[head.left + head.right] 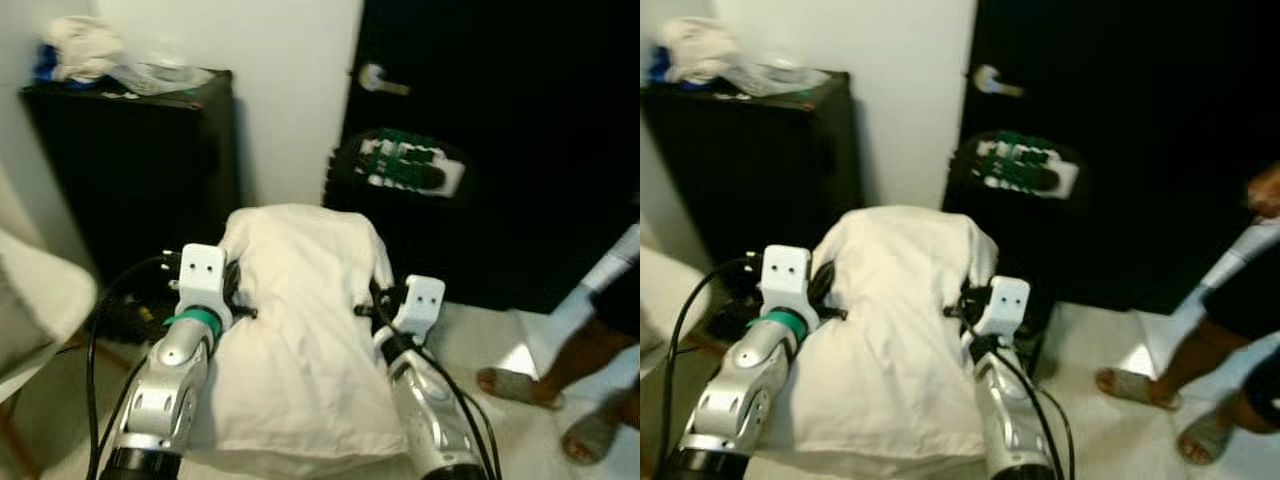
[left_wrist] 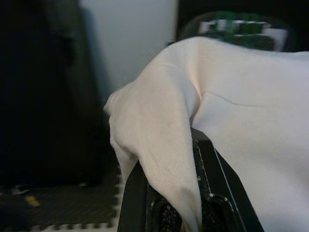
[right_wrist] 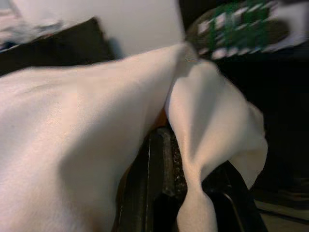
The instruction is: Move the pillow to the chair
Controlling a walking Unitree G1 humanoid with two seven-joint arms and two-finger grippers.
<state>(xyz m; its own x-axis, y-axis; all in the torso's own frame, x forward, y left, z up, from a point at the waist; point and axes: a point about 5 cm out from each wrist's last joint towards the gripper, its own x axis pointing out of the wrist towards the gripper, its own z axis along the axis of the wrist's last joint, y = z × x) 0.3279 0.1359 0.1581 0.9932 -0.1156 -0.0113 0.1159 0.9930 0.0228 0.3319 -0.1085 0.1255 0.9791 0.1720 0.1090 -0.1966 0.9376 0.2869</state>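
Pillow [image 1: 300, 330] carried between left gripper [image 1: 232, 290] and right gripper [image 1: 378, 300], each pinched shut on just a fold of side fabric, so cloth could slip out mid-walk and drop it.

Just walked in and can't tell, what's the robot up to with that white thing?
It is carrying a white pillow in front of itself, the left tool pinching one side edge and the right tool the other. Ahead are a black cabinet and a dark door; a person's sandalled feet stand nearby.
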